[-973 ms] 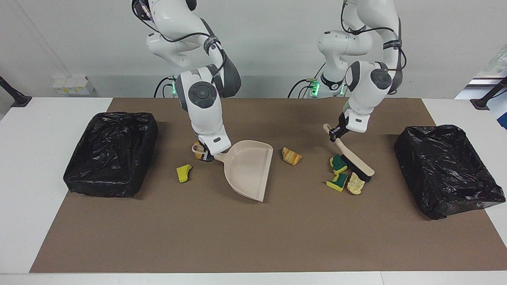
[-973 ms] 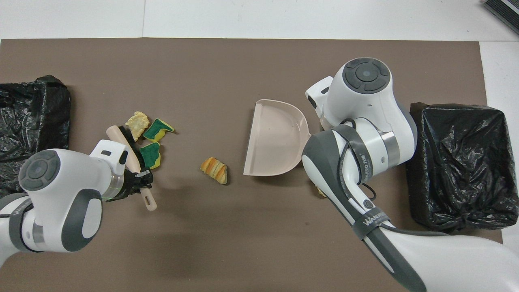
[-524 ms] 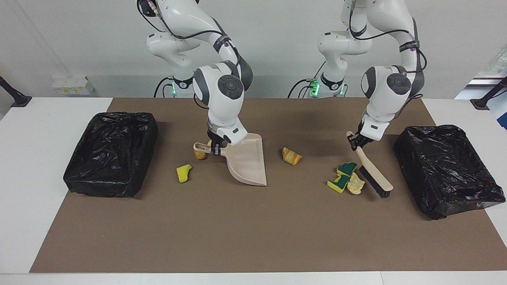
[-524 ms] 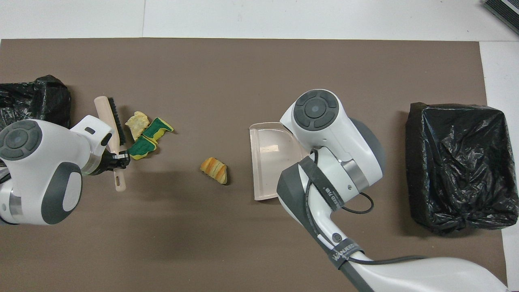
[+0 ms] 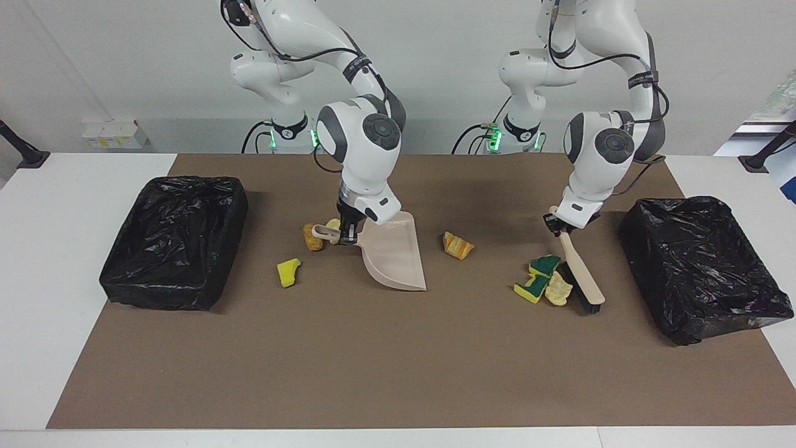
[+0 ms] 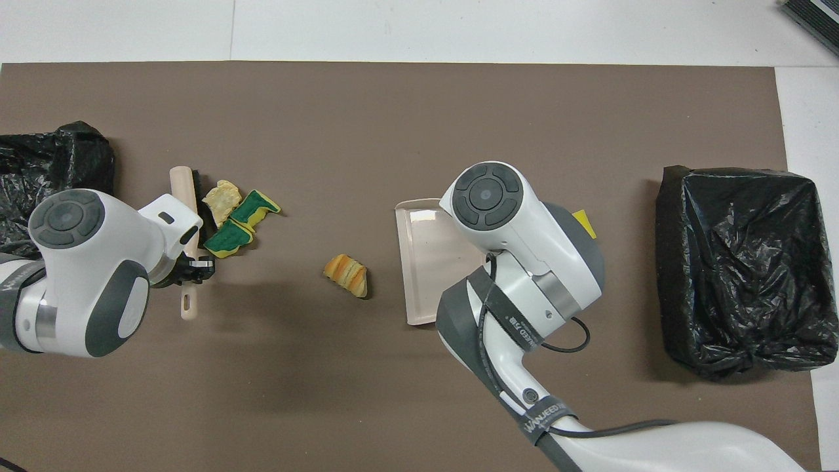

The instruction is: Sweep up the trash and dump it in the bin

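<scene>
1. The right tool [image 5: 347,234] is clamped on the handle of a beige dustpan [image 5: 393,258], near the middle of the bench [image 5: 385,373]. The pan's mouth edge rests on the brown mat [image 5: 373,348], turned toward the left arm's end, and its handle end is raised.

2. The left tool [image 5: 555,225] is clamped on the handle of a beige brush [image 5: 581,274], whose dark bristles sit on the mat toward the left arm's end of the bench.

3. Three scraps are bunched touching one another, just beside the bristles: two green-and-yellow sponge pieces [image 5: 536,278] and a pale yellow crumbly chunk [image 5: 558,290].

4. A striped orange-and-yellow chunk [image 5: 458,245] lies alone on the mat between the dustpan and the brush, apart from both.

5. An orange chunk [image 5: 313,237] sits just beside the dustpan's handle on the side toward the right arm's end. A small yellow piece [image 5: 334,223] peeks out by the handle, partly hidden by the tool.

6. A yellow sponge piece [image 5: 288,272] lies farther from the robots than the orange chunk, between the dustpan and the nearest bin.

7. Two bins lined with black bags stand at the ends of the mat: one bin [image 5: 176,239] at the right arm's end, the other bin [image 5: 699,267] at the left arm's end. No scrap shows inside either.
</scene>
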### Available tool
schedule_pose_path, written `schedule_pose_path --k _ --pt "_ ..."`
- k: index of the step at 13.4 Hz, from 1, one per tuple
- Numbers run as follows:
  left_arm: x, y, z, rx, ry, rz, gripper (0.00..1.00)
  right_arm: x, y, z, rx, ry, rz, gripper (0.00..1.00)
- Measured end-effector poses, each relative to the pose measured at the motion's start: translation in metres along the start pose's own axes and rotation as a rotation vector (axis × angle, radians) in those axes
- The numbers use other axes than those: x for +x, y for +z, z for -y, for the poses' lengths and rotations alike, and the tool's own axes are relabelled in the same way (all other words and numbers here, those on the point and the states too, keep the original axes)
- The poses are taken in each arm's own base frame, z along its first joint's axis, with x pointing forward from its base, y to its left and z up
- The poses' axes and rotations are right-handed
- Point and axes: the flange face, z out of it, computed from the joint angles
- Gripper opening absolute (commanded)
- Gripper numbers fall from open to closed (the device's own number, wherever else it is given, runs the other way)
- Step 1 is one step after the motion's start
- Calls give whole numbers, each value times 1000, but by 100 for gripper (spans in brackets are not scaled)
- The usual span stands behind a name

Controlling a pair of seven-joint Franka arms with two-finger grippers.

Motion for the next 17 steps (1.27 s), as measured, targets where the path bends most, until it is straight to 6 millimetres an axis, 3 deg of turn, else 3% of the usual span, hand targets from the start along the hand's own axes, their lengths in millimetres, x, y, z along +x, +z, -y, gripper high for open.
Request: schedule_pose_path --k 5,9,13,17 --pt "-14 -1 -40 24 85 25 0 7 4 5 -1 71 -1 0" --pt "-39 -3 -108 27 205 22 0 9 5 6 1 97 0 0" --pt "-79 -8 -181 -24 286 36 0 9 6 6 2 111 1 0" --pt "-114 -15 -233 -100 320 58 0 9 7 6 2 111 1 0"
